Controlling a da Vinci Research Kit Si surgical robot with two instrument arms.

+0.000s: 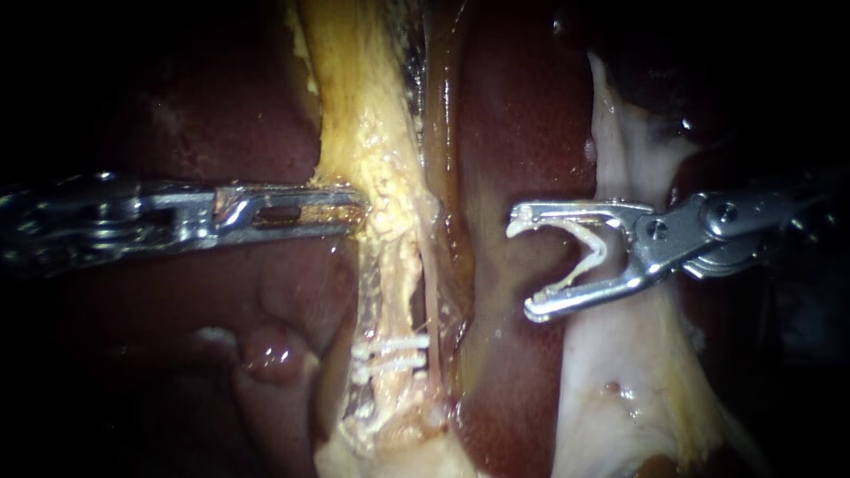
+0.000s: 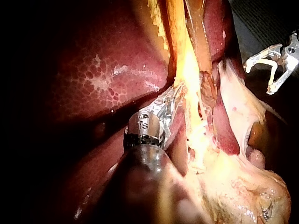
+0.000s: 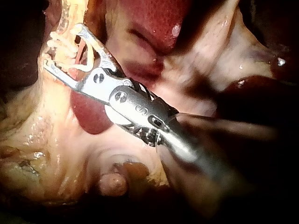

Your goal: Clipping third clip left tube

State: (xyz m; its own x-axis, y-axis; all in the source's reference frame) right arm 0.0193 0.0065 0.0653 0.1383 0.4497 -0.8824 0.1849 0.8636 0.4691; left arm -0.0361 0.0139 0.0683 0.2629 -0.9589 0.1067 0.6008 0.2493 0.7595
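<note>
- Our left instrument (image 1: 354,211) lay level across the dark liver (image 1: 221,115), its hand pinched flat on the outer edge of the left tube (image 1: 382,159), the yellow, fat-crusted strand running down the middle of the endoscope view.
- We judged that grip was there to steady the strand and draw it a little aside, so it stood taut and apart from the amber strand (image 1: 445,133) just beside it.
- Lower on the same tube sat two white clips (image 1: 394,342), one just under the other and both crossing it squarely. The bare stretch between them and the left hand looked like the room left for the third.
- Our right instrument (image 1: 522,265) hung over red liver, well apart from the tube, with the amber strand between them.
- Its hand was spread wide, a V-shaped loaded clip (image 1: 598,252) seated along both inner faces, mouth turned toward the tube. Held open like that, it read to us as ready to slide around the strand, not yet around anything.
- The right wrist view agreed: the open hand was short of the clipped stretch, with nothing inside the V.
- Our call was that the next move needed a level approach across the amber strand, taking only the left tube into the mouth. Catching the neighbour was the risk.
</note>
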